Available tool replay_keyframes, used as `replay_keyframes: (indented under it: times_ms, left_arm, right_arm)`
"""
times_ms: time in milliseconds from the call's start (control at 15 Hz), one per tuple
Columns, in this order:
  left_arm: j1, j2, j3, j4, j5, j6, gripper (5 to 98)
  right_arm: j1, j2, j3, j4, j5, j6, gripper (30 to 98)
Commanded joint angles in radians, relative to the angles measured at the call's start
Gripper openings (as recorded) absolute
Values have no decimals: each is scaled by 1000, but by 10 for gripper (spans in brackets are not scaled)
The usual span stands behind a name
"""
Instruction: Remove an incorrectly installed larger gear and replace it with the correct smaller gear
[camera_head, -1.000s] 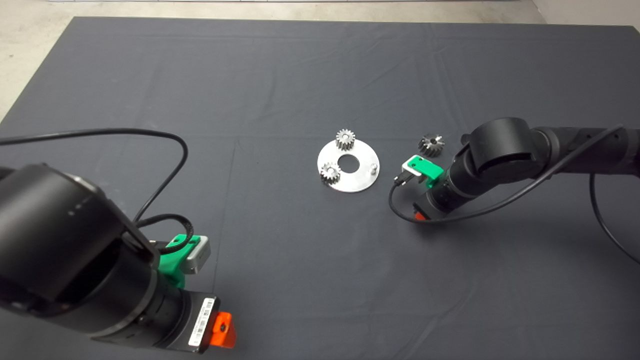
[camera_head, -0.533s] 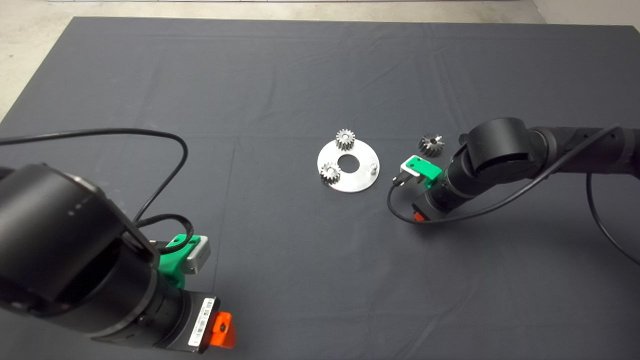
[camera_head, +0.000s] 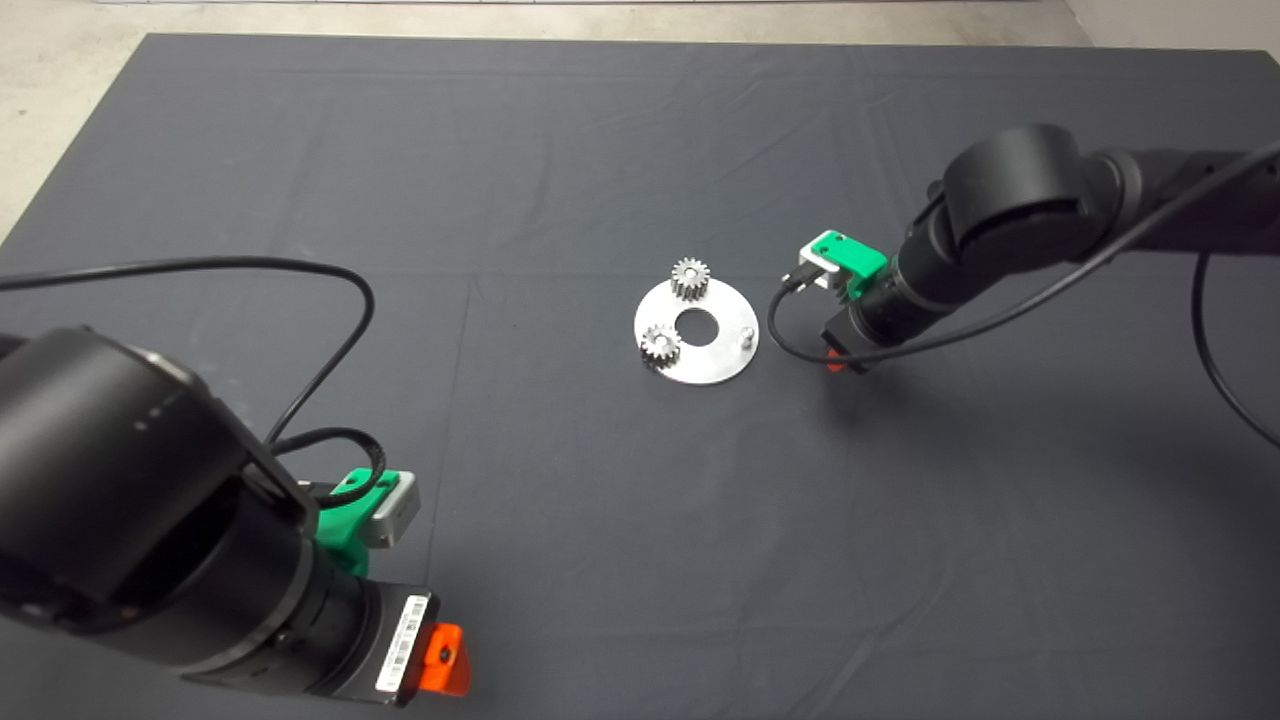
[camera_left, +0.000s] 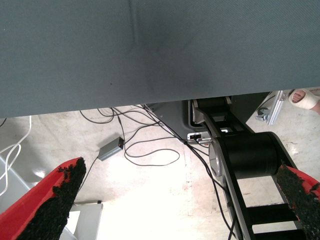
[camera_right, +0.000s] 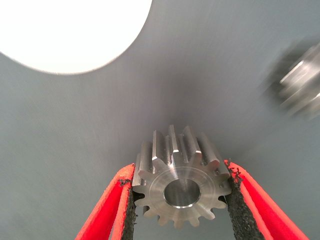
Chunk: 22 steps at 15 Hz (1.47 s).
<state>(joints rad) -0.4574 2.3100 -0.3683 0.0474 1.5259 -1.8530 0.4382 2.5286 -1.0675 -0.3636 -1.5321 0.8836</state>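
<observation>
Right tool (camera_head: 836, 360): just right of the round plate (camera_head: 700, 358), fingers clamped on the smaller gear (camera_right: 180, 175)
Smaller gear: held above the tabletop (camera_head: 600, 150), off the plate
Larger gear (camera_right: 300, 82): blurred, on the tabletop near the plate
Left tool (camera_head: 440, 662): parked well away from the plate, fingers spread wide, holding nothing

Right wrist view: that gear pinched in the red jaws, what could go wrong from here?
The right gripper holds the smaller gear in its jaws only by its tooth tips, so it might twist or slip out. The bare pin on the plate is thin, so the gear's hole could miss it. The left gripper waits open at the lower left.
</observation>
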Motion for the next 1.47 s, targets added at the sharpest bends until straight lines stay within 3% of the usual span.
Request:
replay_keyframes:
  times_ms: [0, 267, 400, 733, 867, 1400]
  left_arm:
    - [-7, -4, 17, -23, 16, -2, 982]
    - [-6, -2, 17, -23, 16, -2, 982]
    - [-7, -2, 17, -23, 16, -2, 982]
    - [-6, -4, 16, -23, 16, 0, 982]
    - [-7, -5, 16, -21, 16, 0, 982]
    - [-6, -8, 16, -21, 16, 0, 982]
  right_arm:
    - [85, 82, -108, 100, -36, -2, 411]
    - [96, 160, -206, 146, -36, -6, 408]
    - [94, 205, -282, 181, -34, -42, 409]
    - [90, 294, -363, 186, -40, -58, 407]
    - [88, 316, -371, 186, -60, -63, 406]
    - [35, 307, -330, 179, -65, -63, 406]
